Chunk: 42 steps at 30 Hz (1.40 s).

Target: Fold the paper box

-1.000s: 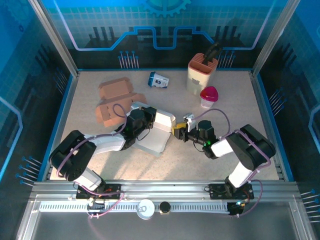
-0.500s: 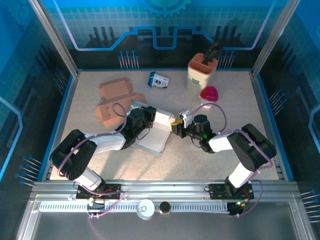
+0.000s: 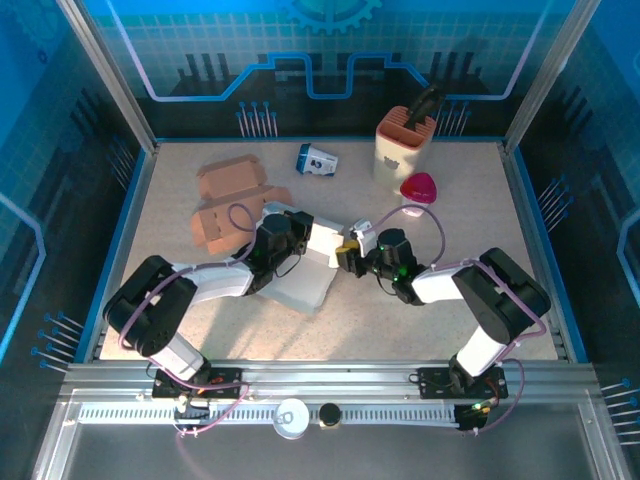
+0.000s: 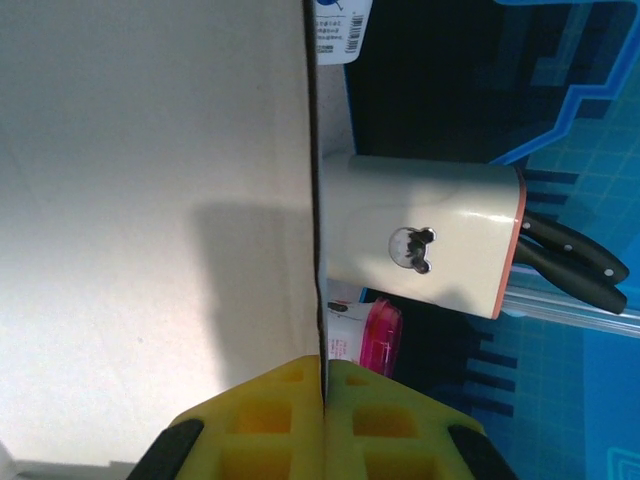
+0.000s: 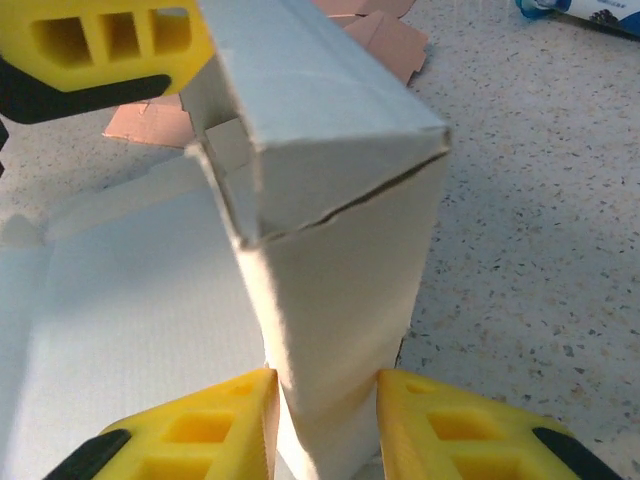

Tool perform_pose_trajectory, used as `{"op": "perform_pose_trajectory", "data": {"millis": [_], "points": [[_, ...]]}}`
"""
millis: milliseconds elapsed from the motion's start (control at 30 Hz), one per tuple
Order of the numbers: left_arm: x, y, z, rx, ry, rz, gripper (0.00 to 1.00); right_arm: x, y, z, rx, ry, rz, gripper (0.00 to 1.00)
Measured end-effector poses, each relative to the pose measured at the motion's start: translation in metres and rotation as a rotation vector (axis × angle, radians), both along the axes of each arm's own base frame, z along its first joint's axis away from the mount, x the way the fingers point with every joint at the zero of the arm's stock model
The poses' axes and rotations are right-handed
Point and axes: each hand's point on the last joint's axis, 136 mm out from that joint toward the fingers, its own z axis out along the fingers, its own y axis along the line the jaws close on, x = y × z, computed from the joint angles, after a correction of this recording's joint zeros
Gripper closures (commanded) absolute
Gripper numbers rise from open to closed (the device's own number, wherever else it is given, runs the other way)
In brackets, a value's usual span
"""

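Observation:
The white paper box (image 3: 305, 282) lies half folded in the middle of the table, between my two arms. My left gripper (image 3: 306, 234) is shut on the thin edge of one upright white panel (image 4: 150, 200), and its yellow fingers (image 4: 270, 420) meet on the sheet. From the right, my right gripper (image 3: 346, 257) has the box's folded hollow side wall (image 5: 340, 300) pressed between its yellow pads (image 5: 215, 425). The left gripper's yellow finger (image 5: 110, 40) appears at the top of that wall. The box's flat base panel (image 5: 120, 310) spreads out to the left.
A flattened brown cardboard box (image 3: 225, 205) lies behind the left arm. At the back right stand a cream knife block (image 3: 403, 145) and a pink-lidded cup (image 3: 418, 190), with a blue and white packet (image 3: 316, 159) at the back centre. Blue walls ring the table.
My right gripper has moved left to the box, and its jaws have closed onto the folded side wall. The box has shifted slightly left. The left gripper's grip is unchanged.

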Motion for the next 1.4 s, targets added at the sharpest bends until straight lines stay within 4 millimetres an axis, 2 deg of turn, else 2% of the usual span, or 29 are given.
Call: {"op": "perform_pose_trajectory", "data": {"millis": [400,767,1133,1267,1400], "points": [[0.002,0.001,-0.001,-0.006,-0.009,0.013,1.00,0.005,0.003,-0.001,-0.055,-0.020,-0.070,0.72],[0.002,0.006,-0.002,-0.001,-0.015,0.040,1.00,0.014,0.007,-0.001,-0.120,-0.020,-0.243,0.72],[0.001,0.003,-0.001,-0.017,-0.013,0.040,1.00,0.030,0.002,0.006,-0.127,-0.011,-0.400,0.66],[0.000,0.002,-0.001,-0.018,-0.013,0.036,1.00,0.035,0.003,0.011,-0.117,-0.015,-0.419,0.75],[0.000,0.002,-0.001,-0.018,-0.013,0.036,1.00,0.037,0.002,0.010,-0.123,-0.013,-0.438,0.79]]}}
